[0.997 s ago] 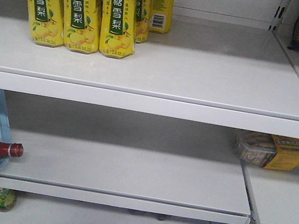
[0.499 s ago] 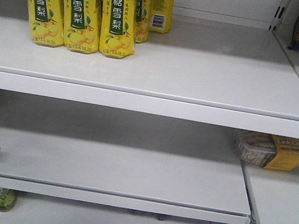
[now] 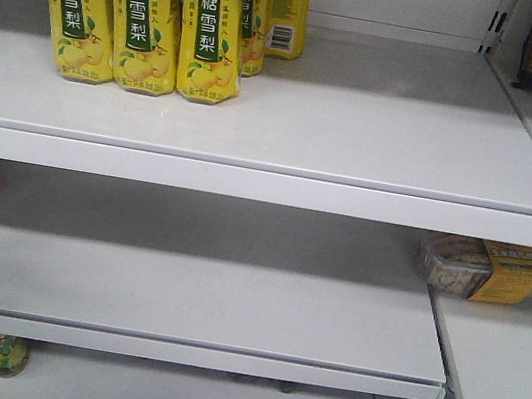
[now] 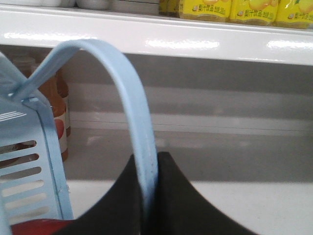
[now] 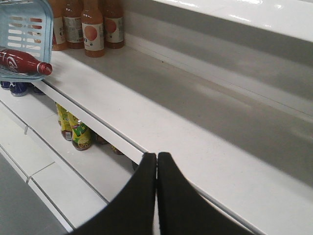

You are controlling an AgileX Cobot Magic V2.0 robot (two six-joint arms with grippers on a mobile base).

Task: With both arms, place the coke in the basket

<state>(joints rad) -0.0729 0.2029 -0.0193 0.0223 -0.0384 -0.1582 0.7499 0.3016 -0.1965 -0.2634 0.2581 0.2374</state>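
**Two arms, one basket at the shelf's left end**

Two white shelves (image 3: 260, 108) filled the front view, the upper one carrying a row of yellow pear-drink bottles (image 3: 139, 12), the lower one bare across its middle. At the far left of the lower level hung the basket (image 5: 24, 29), its slotted blue wall showing in the right wrist view. One hoop handle (image 4: 132, 122) rose in an arch and ran down between the left gripper (image 4: 151, 196)'s jaws, which were clamped on it. The right gripper (image 5: 156, 196) hung apart over the lower shelf's front edge, its jaws pressed together with nothing between them. The coke (image 5: 22, 62) lay on its side with its red-capped neck sticking out past the basket's corner; whether it rested fully inside could not be told. Orange-brown bottles (image 5: 93, 29) stood just behind the basket, and green-yellow bottles (image 5: 78, 132) sat below the shelf.
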